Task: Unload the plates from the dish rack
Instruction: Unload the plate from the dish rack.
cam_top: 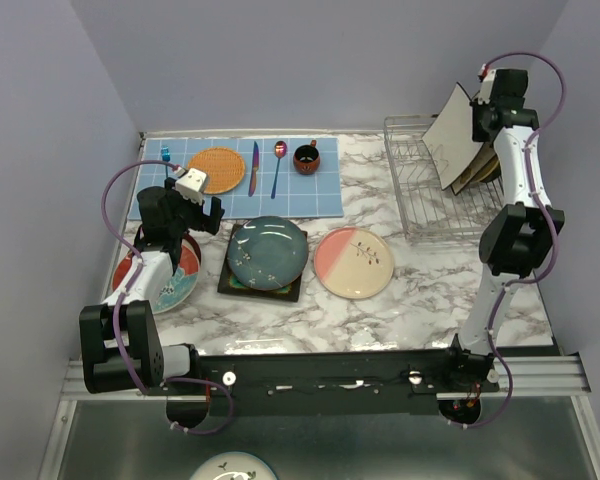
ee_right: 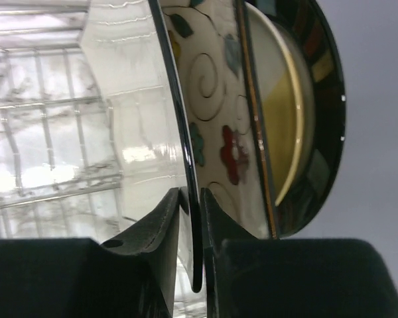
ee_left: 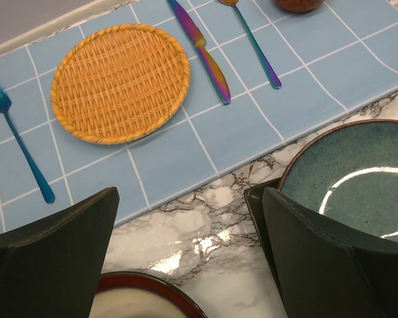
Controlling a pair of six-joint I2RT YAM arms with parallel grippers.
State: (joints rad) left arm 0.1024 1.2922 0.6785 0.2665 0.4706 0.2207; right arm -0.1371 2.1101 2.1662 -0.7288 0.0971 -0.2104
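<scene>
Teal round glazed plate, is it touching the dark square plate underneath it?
Touching. The top external view shows the teal round glazed plate lying directly on the dark square plate, whose corners stick out beneath it.

— Any room at the dish rack (cam_top: 410, 195)?
— Its left half is bare wire and prongs. The right end is packed: the flowered plate (ee_right: 215, 126) stands just behind the cream square plate (cam_top: 458, 135) that the right gripper (ee_right: 191, 193) pinches.
— And on the table?
— Bare marble tabletop (cam_top: 435, 290) in front of the rack, right of the pink-and-cream plate (cam_top: 353, 262).
</scene>
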